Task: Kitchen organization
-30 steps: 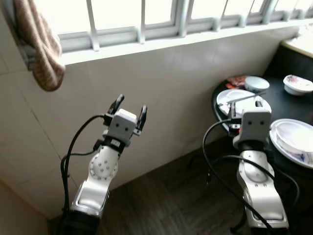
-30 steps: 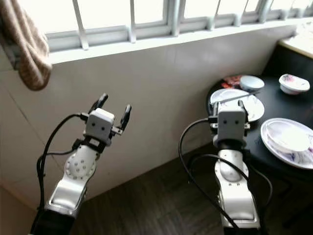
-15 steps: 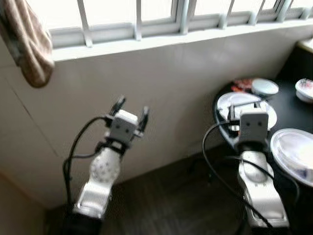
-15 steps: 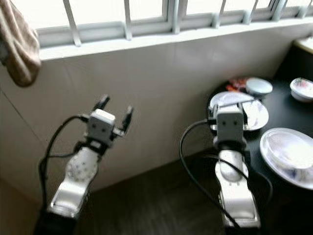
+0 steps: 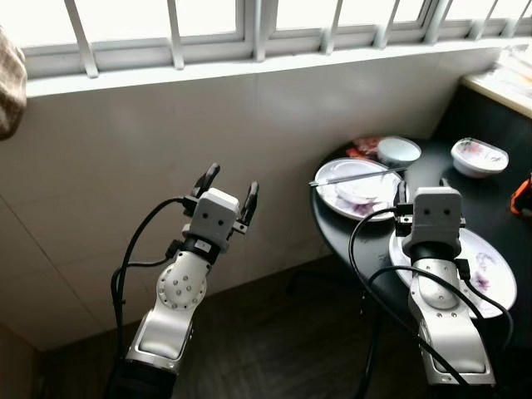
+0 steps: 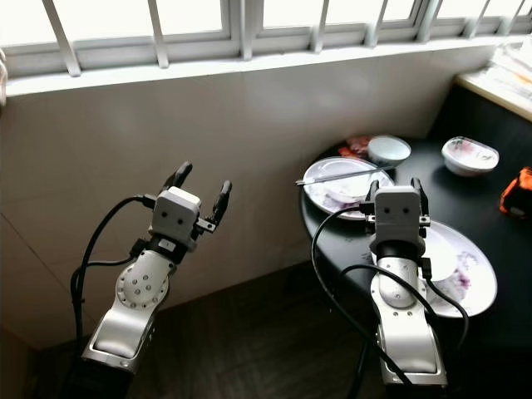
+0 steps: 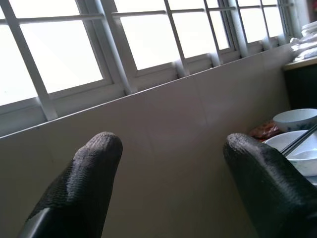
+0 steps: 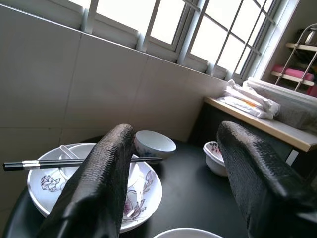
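Across the top of the frame runs a barred window (image 5: 249,25) over a plain tiled wall (image 5: 166,141), and that's the biggest thing going. Lower right is a round black desk (image 5: 432,170) pushed up near the wall, with dark wood floor (image 5: 274,349) under it.

On the desk, largest first: a big floral plate (image 5: 490,266) at the right, partly covered by the right arm, then another floral plate (image 6: 320,179) closer to the wall, with a pair of black chopsticks (image 8: 74,162) lying flat across its rim and a white spoon (image 8: 67,151) inside it. Behind that plate sits a small white bowl (image 5: 399,150), just beside something red and crumpled (image 5: 363,147) that I can't identify. Further right is a white bowl with a purple pattern (image 5: 478,156), well apart from the plates. Something orange (image 6: 515,193) peeks in at the right edge, too cut off to tell what.

Left hand (image 5: 229,184) is raised in the middle left of the frame in front of the bare wall, fingers clearly spread apart, nothing between them. Right hand (image 6: 392,188) is over the desk edge, between the two plates, fingers also apart and empty.

A bit of brownish cloth (image 5: 8,91) hangs at the upper left edge.
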{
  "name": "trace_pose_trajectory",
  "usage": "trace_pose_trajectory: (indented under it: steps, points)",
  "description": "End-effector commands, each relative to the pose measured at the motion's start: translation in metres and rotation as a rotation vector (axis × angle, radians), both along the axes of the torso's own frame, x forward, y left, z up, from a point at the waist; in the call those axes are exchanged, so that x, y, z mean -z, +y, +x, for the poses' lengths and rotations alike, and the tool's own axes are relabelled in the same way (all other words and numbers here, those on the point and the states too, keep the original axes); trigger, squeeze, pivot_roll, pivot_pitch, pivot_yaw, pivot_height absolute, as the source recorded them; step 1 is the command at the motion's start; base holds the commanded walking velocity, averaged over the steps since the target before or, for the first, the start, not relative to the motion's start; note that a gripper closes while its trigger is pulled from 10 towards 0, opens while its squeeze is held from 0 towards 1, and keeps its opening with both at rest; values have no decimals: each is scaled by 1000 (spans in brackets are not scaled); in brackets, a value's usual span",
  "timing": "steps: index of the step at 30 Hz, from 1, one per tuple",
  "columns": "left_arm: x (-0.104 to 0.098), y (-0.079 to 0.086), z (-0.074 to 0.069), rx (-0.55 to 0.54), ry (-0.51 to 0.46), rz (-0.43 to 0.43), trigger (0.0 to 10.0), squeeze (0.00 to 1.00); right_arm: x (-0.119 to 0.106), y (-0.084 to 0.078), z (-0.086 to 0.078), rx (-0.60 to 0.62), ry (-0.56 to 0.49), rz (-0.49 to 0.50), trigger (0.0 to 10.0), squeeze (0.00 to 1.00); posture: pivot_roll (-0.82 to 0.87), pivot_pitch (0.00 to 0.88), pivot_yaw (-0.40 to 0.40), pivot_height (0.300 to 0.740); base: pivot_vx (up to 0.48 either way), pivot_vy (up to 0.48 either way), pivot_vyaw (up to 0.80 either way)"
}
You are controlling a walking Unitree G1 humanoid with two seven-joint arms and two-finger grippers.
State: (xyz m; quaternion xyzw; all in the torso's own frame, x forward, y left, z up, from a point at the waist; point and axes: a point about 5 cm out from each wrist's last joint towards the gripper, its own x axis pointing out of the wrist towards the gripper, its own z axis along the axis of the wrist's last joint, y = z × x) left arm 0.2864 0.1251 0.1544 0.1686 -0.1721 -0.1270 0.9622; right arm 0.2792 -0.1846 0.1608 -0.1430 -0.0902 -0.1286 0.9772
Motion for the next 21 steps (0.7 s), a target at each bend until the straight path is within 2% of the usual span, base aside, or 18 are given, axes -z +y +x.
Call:
trace_pose_trajectory:
  steps: [1, 5, 11, 14, 21]
  points:
    - [-5, -1, 1, 6, -16, -2, 10000, 0, -4, 1, 2, 1, -11, -11, 10000, 0, 29, 0, -47, 740, 0, -349, 0]
    - [-5, 0, 2, 1, -16, -29, 10000, 0, -2, -1, 3, -7, 7, -4, 10000, 0, 27, 0, -47, 740, 0, -154, 0]
    - [-3, 0, 4, -9, 5, -26, 10000, 0, 10, -3, 11, -146, 120, 66, 10000, 0, 21, 0, -44, 740, 0, 0, 0]
    - [-3, 0, 4, -6, 8, -24, 10000, 0, 12, -5, 14, -163, 143, 82, 10000, 0, 19, 0, -44, 740, 0, 0, 0]
    - [-3, 0, 5, -9, 15, -23, 10000, 0, 12, -11, 22, -328, 216, 117, 10000, 0, 18, 0, -45, 740, 0, 0, 0]
